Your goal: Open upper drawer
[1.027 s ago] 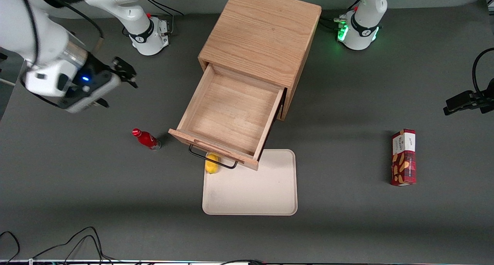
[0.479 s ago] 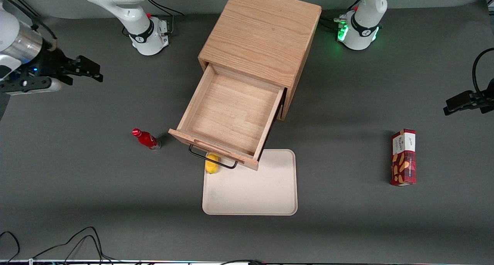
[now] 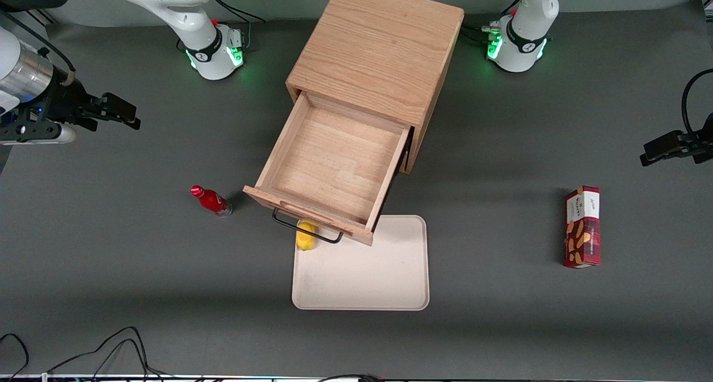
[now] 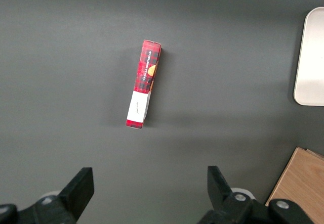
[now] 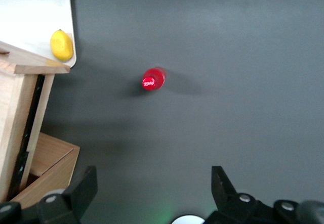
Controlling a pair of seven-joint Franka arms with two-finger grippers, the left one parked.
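The upper drawer (image 3: 334, 165) of the light oak cabinet (image 3: 379, 48) stands pulled far out toward the front camera. It is empty, and its thin black wire handle (image 3: 306, 230) hangs over the tray's edge. The drawer's side also shows in the right wrist view (image 5: 20, 113). The bottom drawer is hidden under it. My right gripper (image 3: 125, 112) hovers high above the bare mat at the working arm's end of the table, well away from the cabinet. It is open and empty, with its fingers (image 5: 83, 186) spread wide.
A small red bottle (image 3: 211, 200) stands beside the drawer's front corner, also in the right wrist view (image 5: 153, 79). A beige tray (image 3: 362, 276) lies in front of the drawer with a lemon (image 3: 305, 236) at its edge. A red snack box (image 3: 582, 226) lies toward the parked arm's end.
My right gripper has drawn away from the cabinet toward the working arm's end of the table and turned. The arm base light now glows green. The drawer has not moved.
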